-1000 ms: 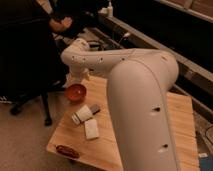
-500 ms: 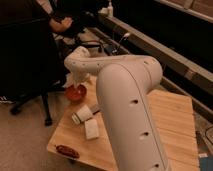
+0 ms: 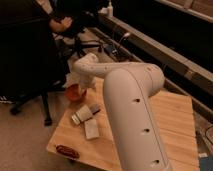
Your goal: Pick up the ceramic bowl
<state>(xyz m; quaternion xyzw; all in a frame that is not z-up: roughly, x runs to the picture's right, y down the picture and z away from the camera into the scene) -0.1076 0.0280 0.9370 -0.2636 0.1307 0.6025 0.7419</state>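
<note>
The ceramic bowl (image 3: 74, 93) is small, round and glossy reddish-orange. It sits upright near the far left corner of the wooden table (image 3: 170, 115). My white arm reaches from the lower right across the table. Its gripper (image 3: 80, 84) is at the bowl's far right rim, just above it, and is largely hidden by the wrist. I cannot tell whether it touches the bowl.
A white cylindrical cup (image 3: 84, 114) lies on its side in front of the bowl. A white block (image 3: 91, 129) lies beside it. A flat dark red oblong object (image 3: 66, 151) lies at the near left edge. A black office chair (image 3: 30, 65) and a seated person (image 3: 65, 22) are beyond the table's left side.
The arm has moved down, bringing the gripper close over the bowl. The bowl, cup and block have not moved.
</note>
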